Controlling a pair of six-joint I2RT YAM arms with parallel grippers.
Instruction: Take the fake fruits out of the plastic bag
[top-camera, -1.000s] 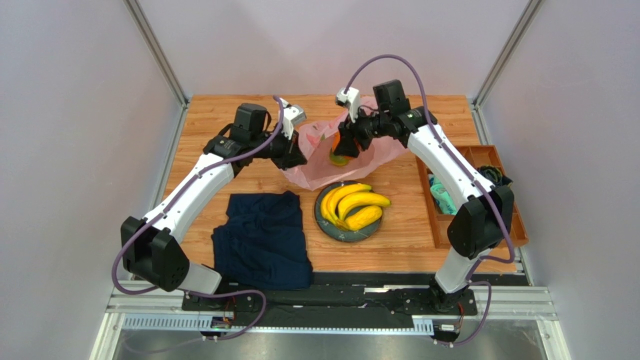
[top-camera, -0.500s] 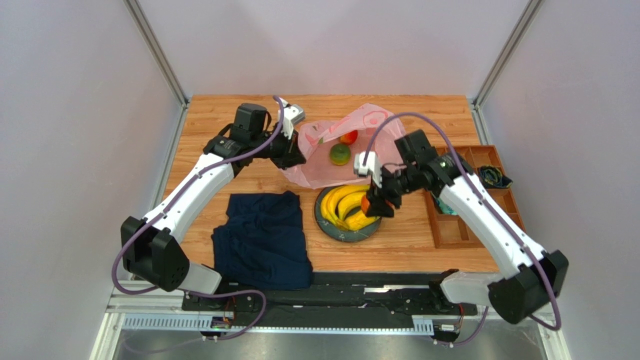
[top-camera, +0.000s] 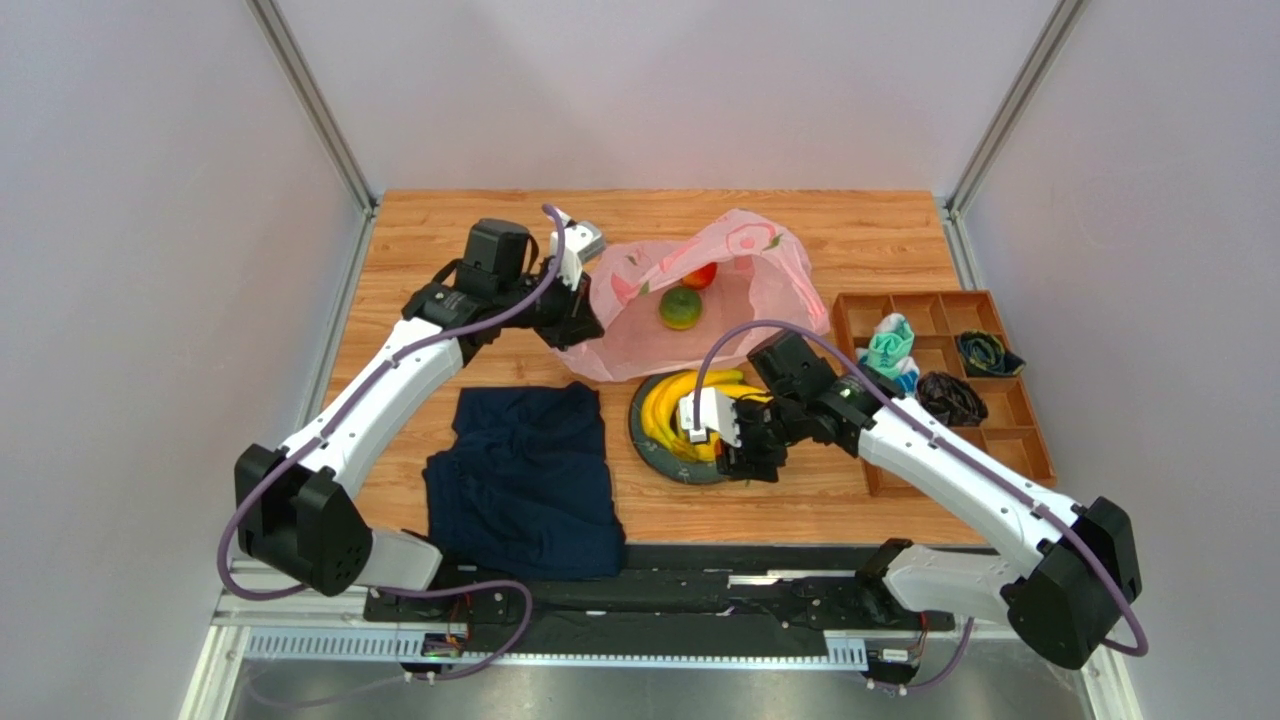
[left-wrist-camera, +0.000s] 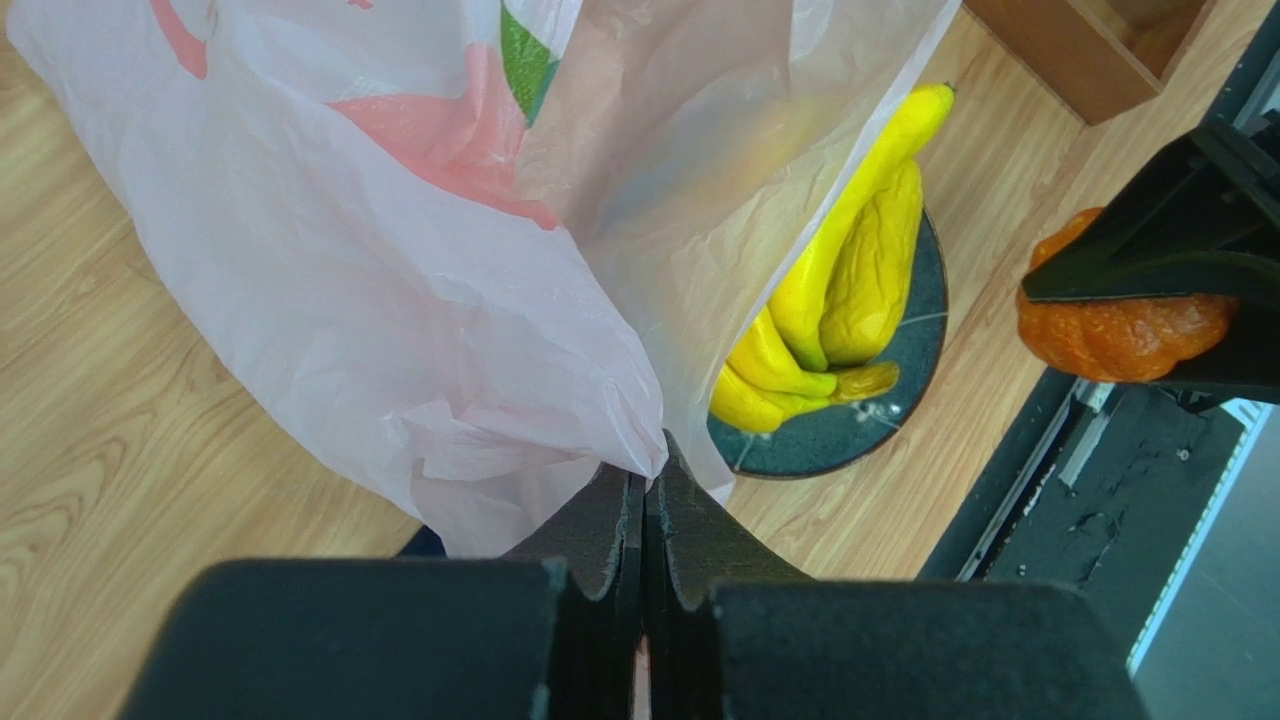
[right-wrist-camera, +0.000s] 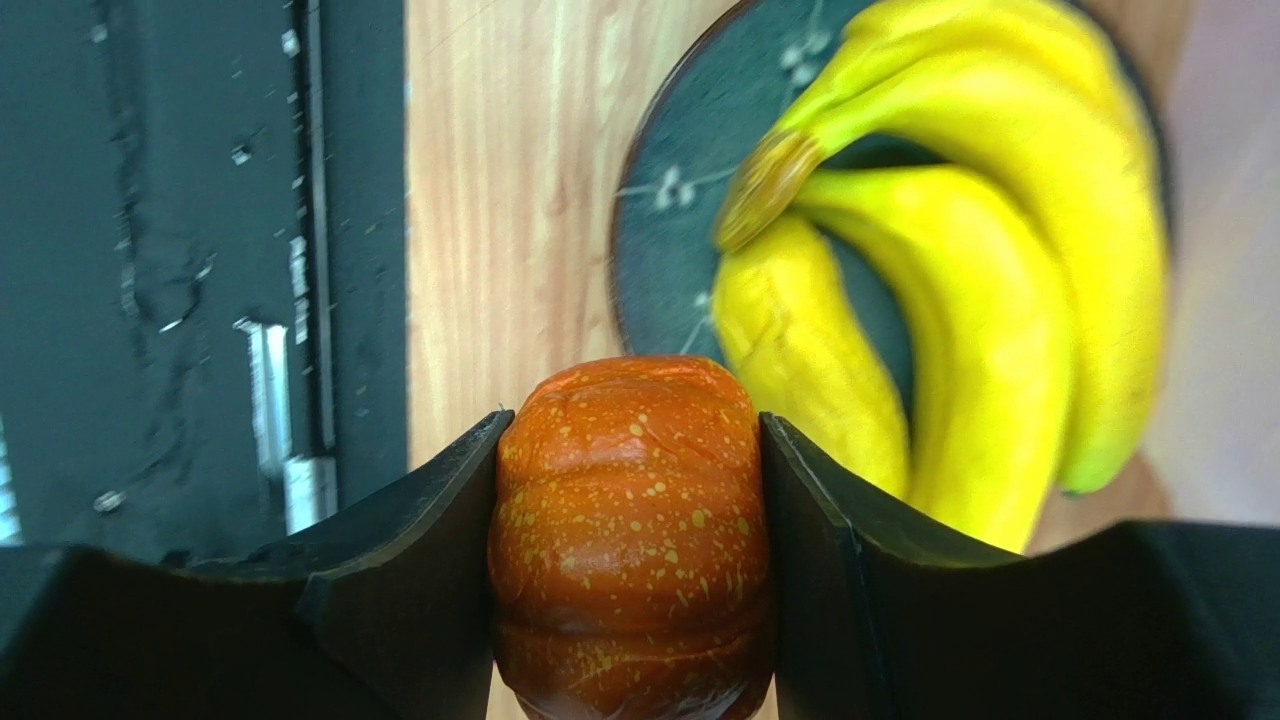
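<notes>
The pink plastic bag (top-camera: 706, 300) lies at the back middle, its mouth held up. A green-red round fruit (top-camera: 681, 308) and a red one (top-camera: 699, 276) lie inside. My left gripper (top-camera: 579, 323) is shut on the bag's edge (left-wrist-camera: 601, 435). The banana bunch (top-camera: 699, 413) and a long yellow piece (right-wrist-camera: 796, 375) lie on the dark grey plate (top-camera: 649, 443). My right gripper (top-camera: 739, 455) is shut on the orange fruit (right-wrist-camera: 631, 533) and holds it over the plate's near right rim; it also shows in the left wrist view (left-wrist-camera: 1120, 323).
A dark navy folded cloth (top-camera: 526, 480) lies left of the plate. A wooden compartment tray (top-camera: 962, 435) with small items stands at the right edge. The black rail (top-camera: 676, 563) runs along the table's near edge.
My right gripper took the orange fruit out of the bag and carried it near and down, to the plate's near right rim. The left gripper kept hold of the bag.
</notes>
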